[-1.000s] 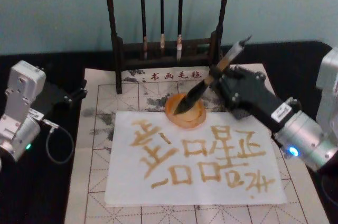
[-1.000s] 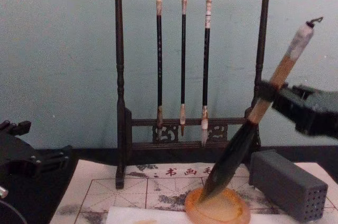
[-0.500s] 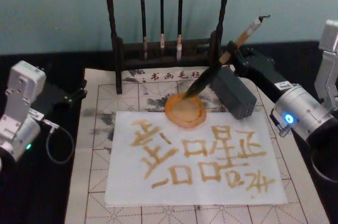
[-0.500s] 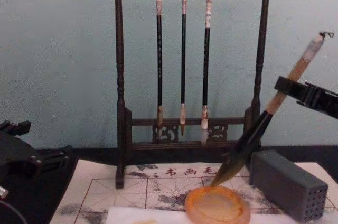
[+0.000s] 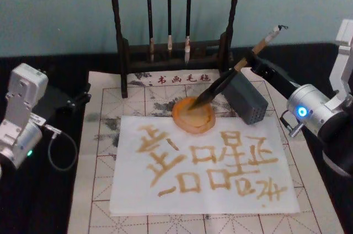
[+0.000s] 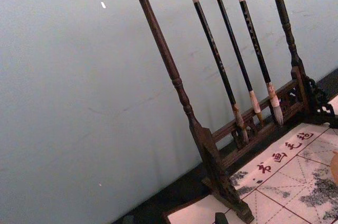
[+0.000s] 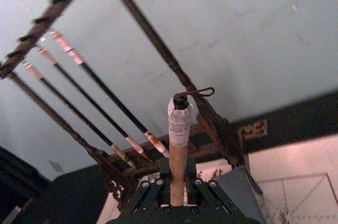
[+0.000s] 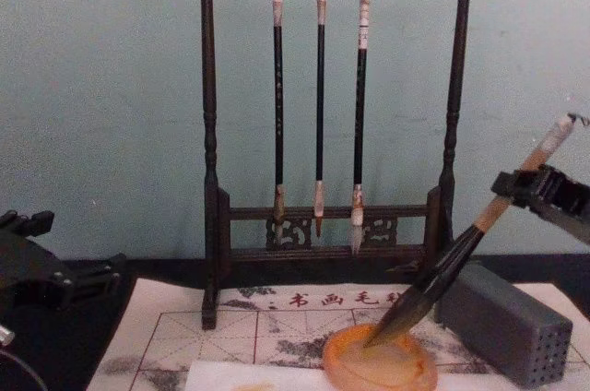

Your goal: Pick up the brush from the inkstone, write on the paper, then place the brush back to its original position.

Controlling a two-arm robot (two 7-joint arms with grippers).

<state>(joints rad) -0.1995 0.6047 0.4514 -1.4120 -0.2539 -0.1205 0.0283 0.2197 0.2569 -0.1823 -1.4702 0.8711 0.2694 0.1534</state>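
Chest view: the brush (image 8: 470, 230) now leans much lower than a second ago. Its dark tip is back down inside the inkstone (image 8: 336, 359), after sitting lifted just above the far rim half a second ago. The black section passes right at the top corner of the grey block (image 8: 502, 322); I can't tell if it touches. The right gripper (image 8: 533, 190) has pulled out toward the right edge and is still clamped on the tan handle. In the right wrist view the fingers (image 7: 150, 192) sit tight against the handle. The paper (image 5: 138, 190) already carries brown characters, so writing looks done. This reads as the put-back step, nearly finished, with release still to come. The left gripper (image 5: 60, 99) is parked on the black counter (image 5: 83, 63), well apart.
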